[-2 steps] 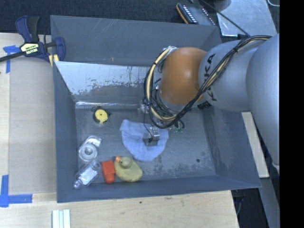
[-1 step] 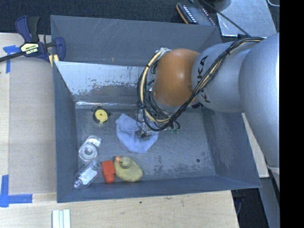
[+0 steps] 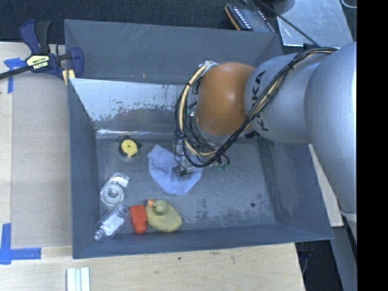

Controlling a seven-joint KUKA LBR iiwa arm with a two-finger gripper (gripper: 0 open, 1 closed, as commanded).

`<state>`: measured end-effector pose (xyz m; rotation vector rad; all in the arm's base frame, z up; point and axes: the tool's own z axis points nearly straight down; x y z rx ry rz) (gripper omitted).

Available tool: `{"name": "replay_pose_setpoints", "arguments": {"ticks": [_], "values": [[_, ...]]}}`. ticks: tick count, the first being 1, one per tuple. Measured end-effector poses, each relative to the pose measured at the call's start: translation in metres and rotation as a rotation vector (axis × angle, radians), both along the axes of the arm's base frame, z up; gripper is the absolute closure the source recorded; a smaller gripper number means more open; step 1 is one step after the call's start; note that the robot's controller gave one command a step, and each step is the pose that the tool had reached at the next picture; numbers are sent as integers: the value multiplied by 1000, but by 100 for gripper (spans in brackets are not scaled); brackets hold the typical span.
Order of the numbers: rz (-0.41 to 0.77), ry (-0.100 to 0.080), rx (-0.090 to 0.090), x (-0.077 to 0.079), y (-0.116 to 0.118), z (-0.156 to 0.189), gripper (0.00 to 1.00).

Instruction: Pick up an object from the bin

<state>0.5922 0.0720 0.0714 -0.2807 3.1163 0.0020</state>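
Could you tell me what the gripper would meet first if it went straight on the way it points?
Most likely the crumpled light-blue cloth mid-floor in the grey metal bin: the gripper points down over its right part. Whether they touch is unclear.

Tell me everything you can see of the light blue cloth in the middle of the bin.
The light blue cloth is a soft, crumpled rag lying bunched on the bin floor near its middle. The gripper sits over its right part and hides some of it. No other loose thing touches it.
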Motion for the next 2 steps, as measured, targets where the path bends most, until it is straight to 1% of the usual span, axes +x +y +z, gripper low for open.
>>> {"name": "replay_pose_setpoints", "arguments": {"ticks": [1, 2], "values": [[21, -3, 0, -11, -9, 34, 100], [5, -5, 1, 5, 13, 31, 100]]}}
